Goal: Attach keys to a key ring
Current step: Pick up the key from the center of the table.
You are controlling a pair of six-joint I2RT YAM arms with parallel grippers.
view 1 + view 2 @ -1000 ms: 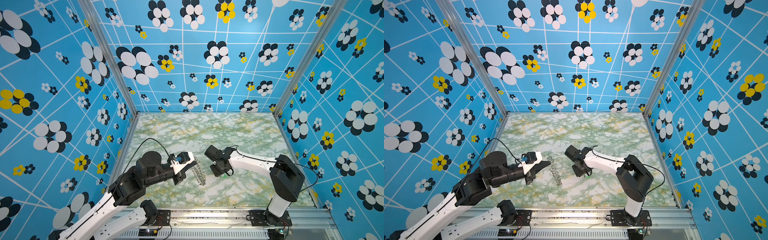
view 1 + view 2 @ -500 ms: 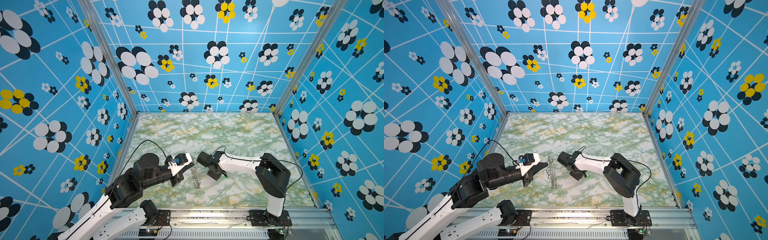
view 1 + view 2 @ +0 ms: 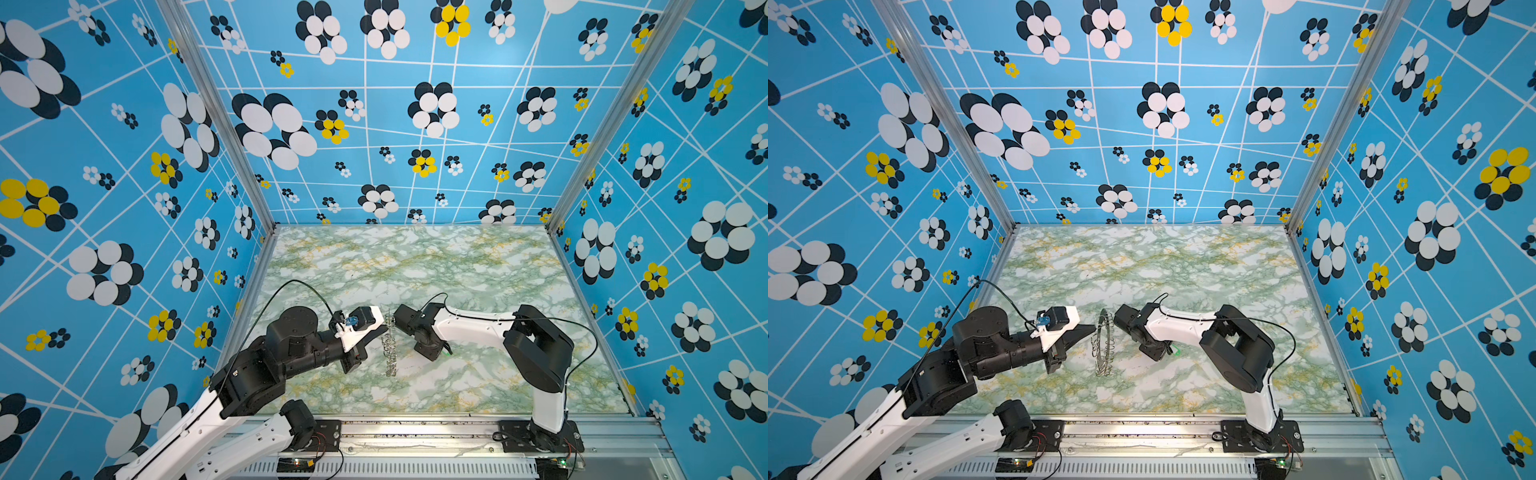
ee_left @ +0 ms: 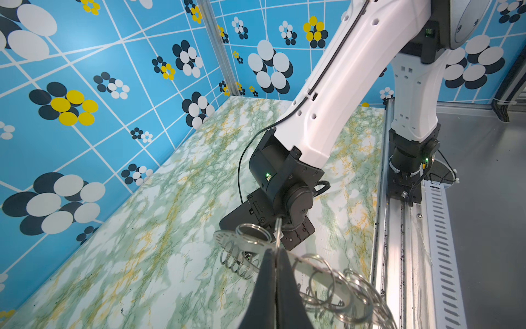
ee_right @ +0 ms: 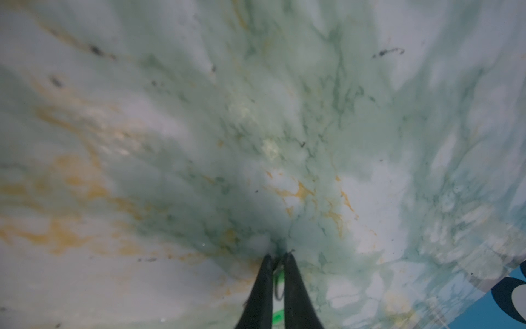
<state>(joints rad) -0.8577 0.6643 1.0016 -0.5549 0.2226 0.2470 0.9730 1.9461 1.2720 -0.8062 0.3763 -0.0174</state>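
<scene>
Front edge: a metal rail (image 3: 415,432) carries both arm bases, one near each front corner.

Left gripper (image 4: 275,252): fingers closed on the key ring (image 3: 1104,345), pinching the flat grey plate at its rim. The ring stands on edge, a little left of the middle of the tabletop (image 3: 415,257) and nearer the front edge than the back. Wire loops fringe its rim and crowd both sides of the fingers in the left wrist view. You cannot tell whether its lower rim touches the tabletop.

Right gripper (image 5: 278,257): points straight down just to the right of the ring, apart from it. The fingers are closed on the green key tag (image 5: 279,275), with their tips at the tabletop. In both top views the black wrist hides the fingers, and only a sliver of green shows beside it.

A black cable (image 3: 291,286) arcs over the left arm.

Surface: green and white marble pattern with yellow veins and a few dark specks.

Room: blue walls (image 3: 374,104) on three sides with white lines and black, white and yellow flowers. There are metal posts at the two back corners.
</scene>
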